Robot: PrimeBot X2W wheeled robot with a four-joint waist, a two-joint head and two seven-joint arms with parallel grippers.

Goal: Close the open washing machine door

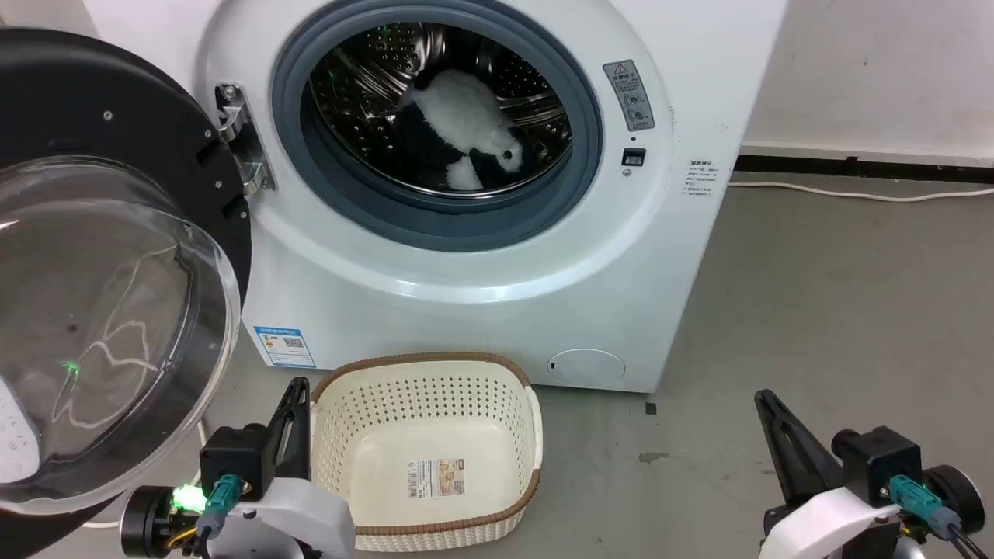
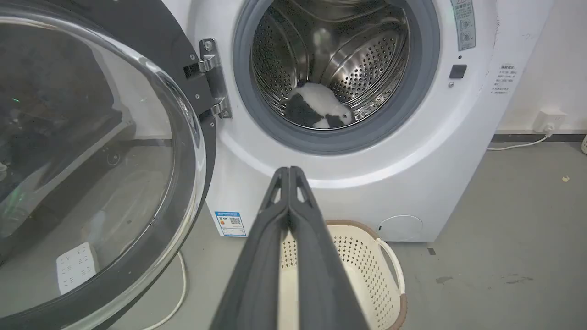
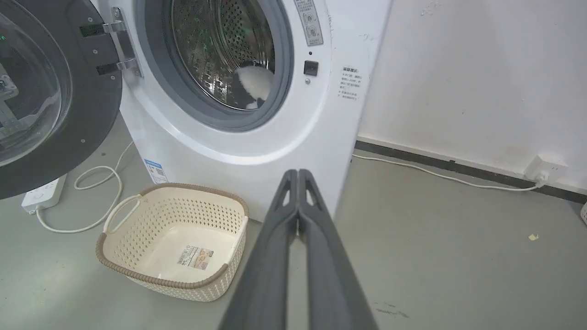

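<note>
None of the closing is done yet: the door (image 1: 109, 272) stands wide open to the left of the washing machine (image 1: 481, 310), hanging on its hinge (image 1: 241, 140) with the glass bowl facing the robot, and the drum mouth is uncovered with a black-and-white soft toy (image 1: 466, 116) inside. Both arms sit low and back from the machine, the left gripper (image 1: 296, 392) between the door's lower edge and the basket (image 1: 423, 359), and the right gripper (image 1: 766, 400) well apart over bare floor. Each claw has its fingers pressed together and grips nothing, and neither touches the door.
</note>
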